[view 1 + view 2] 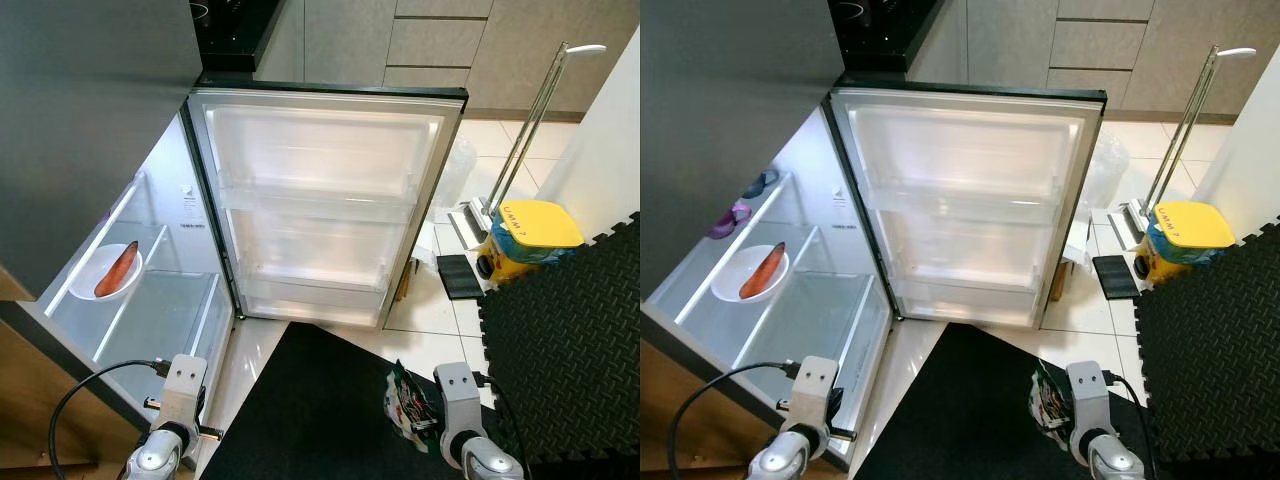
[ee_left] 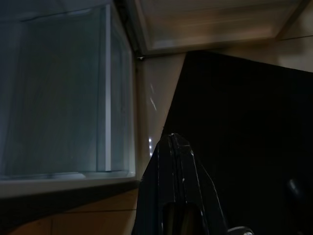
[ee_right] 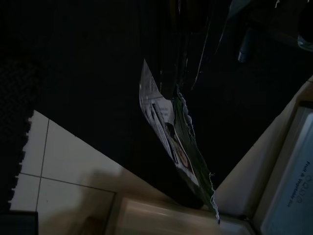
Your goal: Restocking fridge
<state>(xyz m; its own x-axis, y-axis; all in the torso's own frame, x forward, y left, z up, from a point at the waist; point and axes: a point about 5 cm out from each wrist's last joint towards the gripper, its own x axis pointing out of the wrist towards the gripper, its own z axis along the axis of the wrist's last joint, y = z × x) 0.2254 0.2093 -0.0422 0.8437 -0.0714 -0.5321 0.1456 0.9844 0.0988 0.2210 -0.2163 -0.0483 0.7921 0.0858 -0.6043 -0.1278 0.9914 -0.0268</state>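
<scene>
The green snack packet (image 1: 405,402) hangs low at the robot's right side, pinched at one end in the right gripper (image 3: 183,81). In the right wrist view the fingers are closed down on its crinkled top edge, and its long axis runs straight out past the fingertips, with the printed face (image 3: 166,132) turned sideways. It dangles above the black floor mat (image 1: 320,400), well short of the fridge.

Here is what the next move hangs on: the fridge opening sits ahead and to the robot's left, while the packet is on the right. Straight ahead stands the open fridge door (image 1: 325,200), and its white door racks (image 1: 318,205) look bare. My read is that those racks are the nearer target for the right arm, whereas the inner glass shelves (image 1: 150,300) would need a reach across the body.

On the lower glass shelf there is a white plate (image 1: 100,272) carrying a carrot (image 1: 117,269). On the shelf above, small purple items (image 1: 730,218) can be seen, too small to name.

The left gripper (image 2: 172,147) is low by the fridge's bottom corner. Its fingers are pressed together with nothing between them, and they point at the clear crisper drawer (image 2: 63,98).

A yellow mop bucket (image 1: 530,238) stands off to the right on the tiles.
</scene>
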